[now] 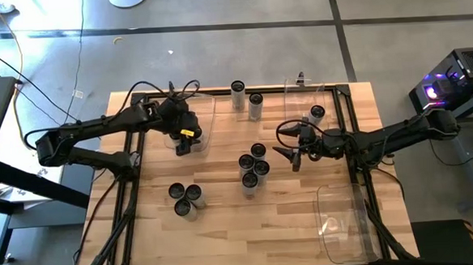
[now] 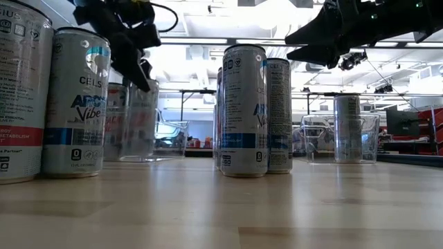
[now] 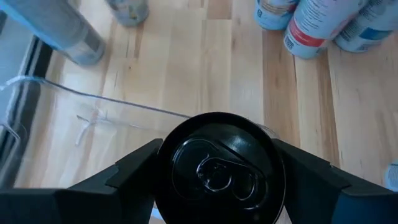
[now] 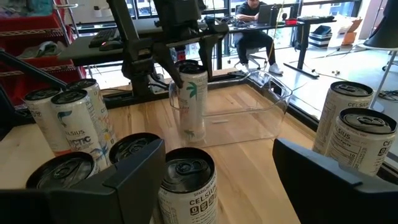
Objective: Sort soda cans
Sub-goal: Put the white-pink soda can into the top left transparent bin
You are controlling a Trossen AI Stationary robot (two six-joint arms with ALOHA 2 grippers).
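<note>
My left gripper (image 1: 184, 140) is shut on a soda can (image 3: 217, 168) with a black top, over the clear bin (image 1: 195, 118) at the table's far left. From the right wrist view this can (image 4: 191, 102) stands upright at the bin's corner (image 4: 249, 121). My right gripper (image 1: 287, 156) hangs open right of a middle cluster of several cans (image 1: 253, 166), above their tops; its fingers point left toward the cluster, with no can between them. Three cans (image 1: 185, 196) stand near left and two (image 1: 247, 99) at the far edge. My left gripper pinches the can between its two fingers (image 3: 124, 180), on opposite sides of its wall just under the top rim (image 3: 163, 177). The fingers slant down from above and from the table's left. The can stays upright inside the bin; whether its base rests on the bin floor I cannot tell.
A second clear bin (image 1: 306, 96) at the far right holds one can (image 1: 317, 112). A third clear bin (image 1: 342, 220) lies near the right front corner. Bare wood lies between the can groups. Dark frame rails (image 1: 351, 126) run along the table's sides.
</note>
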